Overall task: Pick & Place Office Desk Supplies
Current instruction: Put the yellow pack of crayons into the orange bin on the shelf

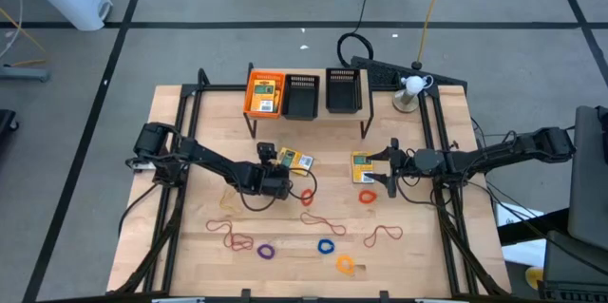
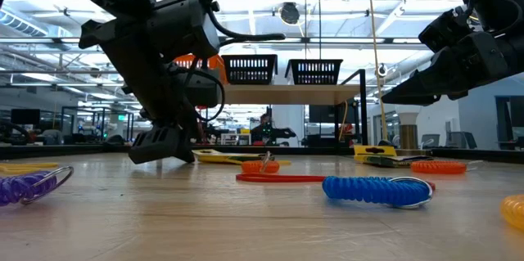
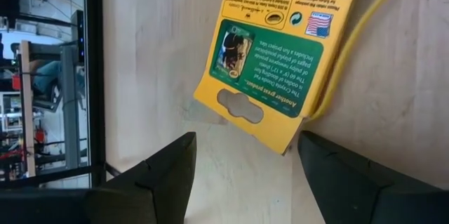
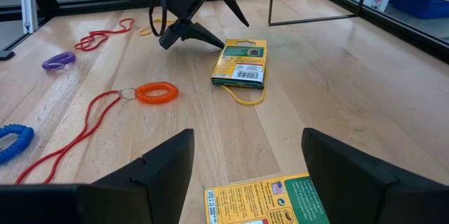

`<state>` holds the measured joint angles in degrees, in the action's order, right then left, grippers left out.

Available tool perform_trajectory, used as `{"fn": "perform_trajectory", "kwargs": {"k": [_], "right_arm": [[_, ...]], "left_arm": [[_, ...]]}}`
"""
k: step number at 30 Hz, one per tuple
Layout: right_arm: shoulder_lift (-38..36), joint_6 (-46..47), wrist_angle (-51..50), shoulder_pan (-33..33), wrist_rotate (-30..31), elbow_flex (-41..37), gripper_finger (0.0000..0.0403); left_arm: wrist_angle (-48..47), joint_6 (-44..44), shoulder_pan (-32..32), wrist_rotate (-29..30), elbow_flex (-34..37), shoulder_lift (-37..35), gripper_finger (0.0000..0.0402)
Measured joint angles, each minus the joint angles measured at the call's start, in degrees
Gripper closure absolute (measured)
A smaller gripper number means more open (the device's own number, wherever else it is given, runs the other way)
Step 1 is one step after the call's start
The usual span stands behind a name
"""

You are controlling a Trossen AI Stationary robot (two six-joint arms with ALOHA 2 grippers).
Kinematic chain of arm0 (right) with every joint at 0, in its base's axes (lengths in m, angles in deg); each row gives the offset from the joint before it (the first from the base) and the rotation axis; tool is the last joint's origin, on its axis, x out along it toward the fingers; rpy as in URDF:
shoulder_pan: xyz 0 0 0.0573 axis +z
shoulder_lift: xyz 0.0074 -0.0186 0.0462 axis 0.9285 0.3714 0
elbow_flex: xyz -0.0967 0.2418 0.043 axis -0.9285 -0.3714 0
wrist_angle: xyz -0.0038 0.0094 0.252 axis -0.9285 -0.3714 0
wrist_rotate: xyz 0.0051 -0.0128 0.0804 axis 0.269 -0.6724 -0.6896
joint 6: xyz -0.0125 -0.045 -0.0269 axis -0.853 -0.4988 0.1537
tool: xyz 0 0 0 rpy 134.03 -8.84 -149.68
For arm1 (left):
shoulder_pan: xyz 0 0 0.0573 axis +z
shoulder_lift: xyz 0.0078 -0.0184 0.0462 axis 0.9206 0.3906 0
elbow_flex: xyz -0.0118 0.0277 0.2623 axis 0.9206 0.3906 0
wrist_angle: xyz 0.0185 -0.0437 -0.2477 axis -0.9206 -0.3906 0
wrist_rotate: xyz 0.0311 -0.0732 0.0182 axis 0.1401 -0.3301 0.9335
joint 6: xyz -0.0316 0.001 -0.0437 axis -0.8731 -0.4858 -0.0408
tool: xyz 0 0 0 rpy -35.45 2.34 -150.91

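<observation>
One yellow-orange packet with a green label (image 1: 299, 160) lies flat on the table, on top of a thin yellow band (image 3: 365, 41). My left gripper (image 1: 282, 178) is open and low, and in its wrist view the packet's hang-hole end (image 3: 240, 106) lies just ahead of its fingers (image 3: 168, 175). My right gripper (image 1: 388, 174) is open and hovers by a second packet (image 1: 364, 167), whose end shows between its fingers (image 4: 266, 199). A third packet (image 1: 264, 94) sits in the orange tray. Coiled rings (image 1: 326, 246) and red-brown band loops (image 1: 318, 219) lie toward the near edge.
An orange mesh tray (image 1: 249, 104) and two black mesh trays (image 1: 302, 97) stand on a raised shelf at the far edge. An orange coil (image 1: 307, 196) with a red loop lies between the grippers, another (image 1: 368, 195) near the right one. A black frame (image 1: 180, 113) edges the table.
</observation>
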<state>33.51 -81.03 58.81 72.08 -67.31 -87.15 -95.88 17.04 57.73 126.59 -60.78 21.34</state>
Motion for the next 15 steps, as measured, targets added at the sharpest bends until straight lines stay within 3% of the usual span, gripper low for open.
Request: {"fn": "perform_trajectory", "kwargs": {"k": [15], "right_arm": [[0.00,-0.01,0.00,-0.01,0.00,0.00,0.0149]], "left_arm": [[2.14,-2.61,1.01,2.05,0.09,0.07,0.0147]]}}
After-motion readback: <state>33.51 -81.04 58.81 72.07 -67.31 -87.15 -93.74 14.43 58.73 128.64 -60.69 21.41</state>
